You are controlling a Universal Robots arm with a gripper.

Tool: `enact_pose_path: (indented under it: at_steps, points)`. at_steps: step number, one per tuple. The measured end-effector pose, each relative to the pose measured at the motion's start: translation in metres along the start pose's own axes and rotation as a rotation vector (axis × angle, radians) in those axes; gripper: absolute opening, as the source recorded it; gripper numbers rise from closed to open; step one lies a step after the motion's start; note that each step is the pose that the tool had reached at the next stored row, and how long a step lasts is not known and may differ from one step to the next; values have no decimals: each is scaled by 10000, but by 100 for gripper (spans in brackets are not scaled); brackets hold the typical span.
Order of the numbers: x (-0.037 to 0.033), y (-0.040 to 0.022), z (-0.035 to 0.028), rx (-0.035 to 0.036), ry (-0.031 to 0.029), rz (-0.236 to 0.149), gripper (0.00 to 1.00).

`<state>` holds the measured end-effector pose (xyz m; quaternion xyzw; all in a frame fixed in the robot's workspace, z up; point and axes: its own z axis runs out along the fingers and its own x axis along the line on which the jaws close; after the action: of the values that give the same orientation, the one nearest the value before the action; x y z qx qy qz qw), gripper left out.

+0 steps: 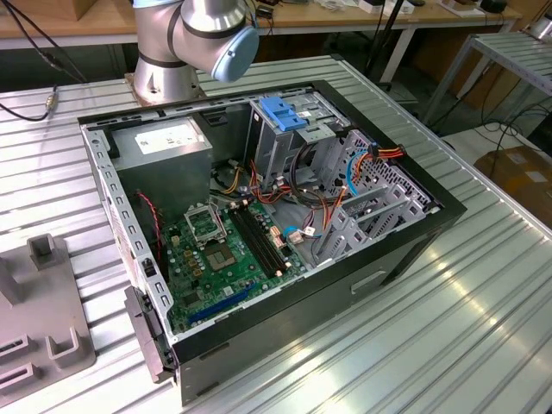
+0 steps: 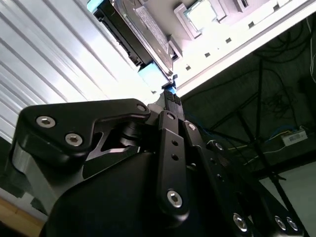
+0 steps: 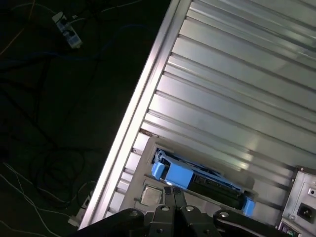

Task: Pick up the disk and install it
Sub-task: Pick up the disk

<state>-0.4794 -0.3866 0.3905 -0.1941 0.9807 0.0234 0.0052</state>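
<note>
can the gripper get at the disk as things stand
Probably yes: the gripper is well above the disk, and nothing lies between them.

We were in a robotics lab: opened computer case (image 1: 345,289) on slatted aluminium table (image 1: 448,345), robot arm (image 1: 185,43) and workbenches (image 1: 86,21) beyond it.

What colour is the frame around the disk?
Bright blue. The disk and its frame show best in the first wrist view.
</note>
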Motion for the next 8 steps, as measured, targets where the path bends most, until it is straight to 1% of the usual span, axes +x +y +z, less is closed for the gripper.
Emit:
enact_pose_path:
  at_steps: [1,8]
  points:
    - [0,0,0,-5,10,-227,10]
    - [0,0,0,-24,54,-1241,10]
